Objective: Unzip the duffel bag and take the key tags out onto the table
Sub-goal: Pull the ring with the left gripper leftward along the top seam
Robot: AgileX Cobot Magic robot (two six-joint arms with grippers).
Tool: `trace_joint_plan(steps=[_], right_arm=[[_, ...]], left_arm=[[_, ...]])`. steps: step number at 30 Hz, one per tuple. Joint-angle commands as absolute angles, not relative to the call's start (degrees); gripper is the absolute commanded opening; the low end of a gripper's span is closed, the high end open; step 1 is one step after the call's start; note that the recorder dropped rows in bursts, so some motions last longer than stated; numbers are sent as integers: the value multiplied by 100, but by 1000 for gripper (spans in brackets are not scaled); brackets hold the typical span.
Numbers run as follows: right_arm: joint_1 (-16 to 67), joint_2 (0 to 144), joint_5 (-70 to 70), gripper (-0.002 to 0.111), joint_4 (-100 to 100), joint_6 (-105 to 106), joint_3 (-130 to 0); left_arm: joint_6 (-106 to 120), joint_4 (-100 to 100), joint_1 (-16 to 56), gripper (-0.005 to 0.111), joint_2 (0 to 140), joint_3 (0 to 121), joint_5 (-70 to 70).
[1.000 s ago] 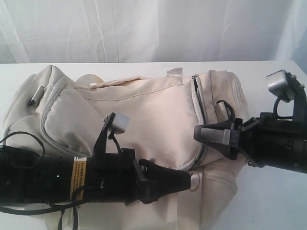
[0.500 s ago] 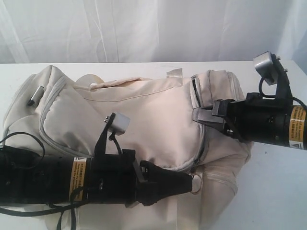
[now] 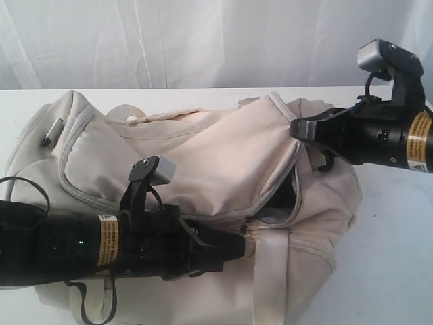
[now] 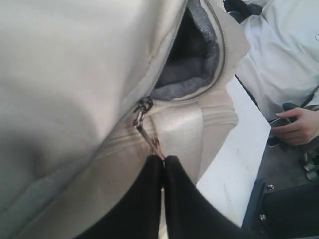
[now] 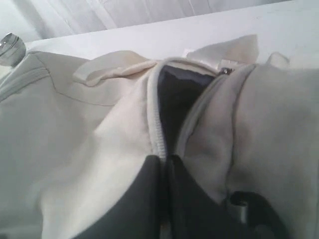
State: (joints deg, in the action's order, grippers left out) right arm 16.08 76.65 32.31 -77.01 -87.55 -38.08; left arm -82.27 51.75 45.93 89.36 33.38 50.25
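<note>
The cream duffel bag (image 3: 203,162) lies across the white table (image 3: 392,257). My left gripper (image 3: 241,248) is at the bag's front, shut on the metal zipper pull (image 4: 142,115); its fingertips (image 4: 172,164) pinch the pull's end. My right gripper (image 3: 295,128) is shut on the flap's grey zipper edge (image 5: 158,129) and holds it raised. Between the two grippers the zipper gapes, showing dark grey lining (image 4: 194,55) (image 5: 179,94). No key tags show in any view.
A cream webbing strap (image 3: 270,271) runs down the bag's front. A side pocket with a metal pull (image 3: 51,132) sits at the bag's left end. White curtains hang behind the table. Beyond the table edge a person's hand (image 4: 298,127) holds something.
My right gripper has risen and drawn back right with the flap edge, lifting it. My left gripper has pulled the zipper pull leftward, and the opening now gapes.
</note>
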Motion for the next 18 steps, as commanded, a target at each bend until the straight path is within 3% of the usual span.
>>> trace_joint_plan(steps=[1,10,18], right_arm=[[1598,7593,2934,0,-7546,-8569,-3885],[1598,7593,2989,0,-7946,-8617,-3884],[1598,7593,3004,0,-7969,-8617,-3884]], left_arm=[[-7993,4973,4580,0,8570,3334,4531],[-7663,4676,4580,0,7563,3334,4140],[-7985,4979,4580,0,6760,3334,2898]])
